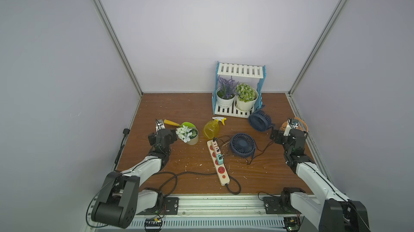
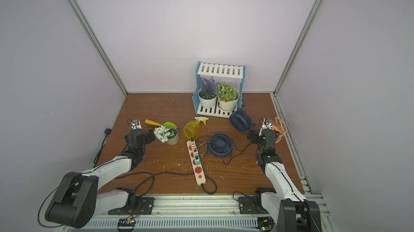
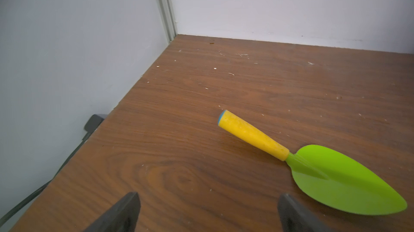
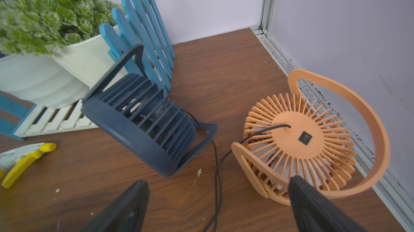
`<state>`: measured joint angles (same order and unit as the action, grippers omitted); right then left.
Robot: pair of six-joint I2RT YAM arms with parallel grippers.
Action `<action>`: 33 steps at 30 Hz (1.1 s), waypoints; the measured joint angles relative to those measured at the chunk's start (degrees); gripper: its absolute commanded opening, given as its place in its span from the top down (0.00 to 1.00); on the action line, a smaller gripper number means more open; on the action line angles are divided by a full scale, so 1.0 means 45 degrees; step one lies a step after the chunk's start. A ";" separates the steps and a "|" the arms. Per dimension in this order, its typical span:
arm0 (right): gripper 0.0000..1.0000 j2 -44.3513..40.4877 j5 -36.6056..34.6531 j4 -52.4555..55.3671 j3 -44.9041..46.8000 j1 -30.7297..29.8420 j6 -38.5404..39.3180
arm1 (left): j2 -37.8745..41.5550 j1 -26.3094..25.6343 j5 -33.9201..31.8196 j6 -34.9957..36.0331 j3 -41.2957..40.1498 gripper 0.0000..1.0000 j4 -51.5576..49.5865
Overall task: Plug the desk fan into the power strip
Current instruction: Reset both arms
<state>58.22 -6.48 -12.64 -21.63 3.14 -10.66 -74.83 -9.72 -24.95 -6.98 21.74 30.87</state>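
Plainly, the left wrist view shows the left claw (image 3: 209, 210) with its jaws apart and nothing between them. Only the dark tips show, cut off by the frame edge. Ahead a trowel (image 3: 313, 170) lies on the counter (image 3: 179, 107), and a dark plug (image 3: 94, 122) sits half hidden where the counter meets the wall. From the right wrist, the right claw (image 4: 221, 206) is likewise spread and empty, with its tips cropped. One tip overlaps the orange fan (image 4: 298, 139) in the picture, and whether they touch cannot be told. Near it a blue fan (image 4: 145, 125) stands tilted just beside the rack (image 4: 143, 29), where a potted plant (image 4: 44, 11) is blurred. Thin cords from both fans run out of frame between the tips. In both top views the power strip (image 1: 221, 170) lies mid-counter between the arms, well apart from both claws. Plugs (image 1: 216, 151) crowd its far half, and the nearest red socket is uncovered. A flat blue fan (image 1: 242, 144) lies just beside its far end, and which cord meets which plug cannot be made out. The right wrist hides most of the orange fan, and the wrists hide the claw tips.
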 measured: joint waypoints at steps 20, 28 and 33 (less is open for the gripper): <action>0.00 0.4891 0.1982 -0.7961 0.1175 -0.0291 0.2327 | -0.3356 0.0894 0.2365 0.0957 -0.0423 0.01 0.4687; 0.00 0.6800 0.2312 -0.8208 -0.0185 -0.1122 0.3045 | -0.3356 0.0894 0.2404 0.0947 -0.0423 0.01 0.4682; 0.00 0.6800 0.2263 -0.8160 -0.0248 -0.1112 0.3147 | -0.3356 0.0894 0.2409 0.0947 -0.0423 0.01 0.4682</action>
<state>88.82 3.70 -49.36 -22.74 -1.87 3.51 -89.93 -5.69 -14.11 -2.72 19.84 51.94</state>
